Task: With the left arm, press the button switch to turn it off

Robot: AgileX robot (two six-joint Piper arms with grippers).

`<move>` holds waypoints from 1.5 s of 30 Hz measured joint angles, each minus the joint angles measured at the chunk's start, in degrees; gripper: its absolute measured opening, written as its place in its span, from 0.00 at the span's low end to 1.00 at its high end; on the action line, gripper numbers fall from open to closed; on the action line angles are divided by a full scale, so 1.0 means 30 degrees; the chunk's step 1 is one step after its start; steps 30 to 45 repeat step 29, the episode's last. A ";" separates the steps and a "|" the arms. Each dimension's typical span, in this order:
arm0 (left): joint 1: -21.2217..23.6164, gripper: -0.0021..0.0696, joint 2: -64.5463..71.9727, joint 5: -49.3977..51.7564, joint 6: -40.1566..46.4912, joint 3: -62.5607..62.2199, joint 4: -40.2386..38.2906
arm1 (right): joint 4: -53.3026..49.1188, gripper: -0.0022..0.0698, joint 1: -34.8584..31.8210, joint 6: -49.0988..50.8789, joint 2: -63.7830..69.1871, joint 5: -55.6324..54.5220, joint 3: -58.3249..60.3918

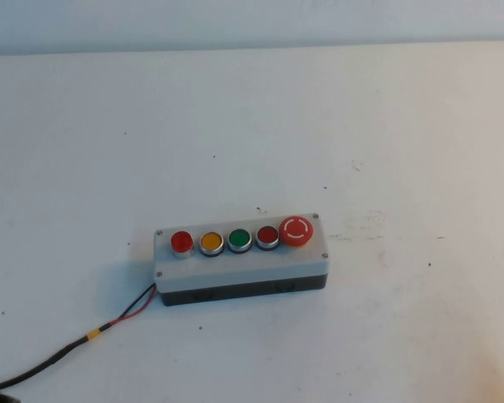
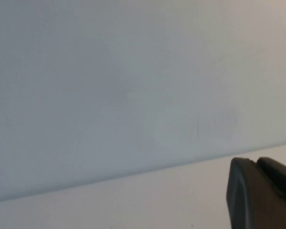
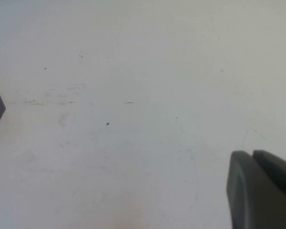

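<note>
A grey control box [image 1: 241, 262] with a dark base lies on the white desk [image 1: 252, 126], a little toward the robot's side of the middle in the high view. Five buttons sit in a row along its top. At the robot's left end is the button switch [image 1: 181, 243], small, round, bright red and silver-rimmed. Next to it come a yellow button [image 1: 211, 243], a green button [image 1: 239, 240], a darker red button [image 1: 267, 237] and, at the right end, a large red mushroom button [image 1: 296, 231]. A black cable [image 1: 34, 367] with red and black leads and a yellow band runs from the box's left end toward the near left corner of the desk.

Neither arm shows in the high view. The left end effector [image 2: 262, 193] appears only in the left wrist view, as a dark rounded part at the frame's edge, above the desk with a pale wall behind it; whether its fingers are apart or together cannot be told, and nothing is seen in its hold. The right end effector [image 3: 262, 188] appears likewise in the right wrist view, over bare, scuffed desk surface, with a corner of the control box at the opposite edge; its opening cannot be told either.
</note>
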 joint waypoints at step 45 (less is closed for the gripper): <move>0.2662 0.02 -0.4830 1.2213 -0.1119 0.2567 -0.0509 | 0.0000 0.01 0.0000 0.0000 0.0000 0.0000 0.0000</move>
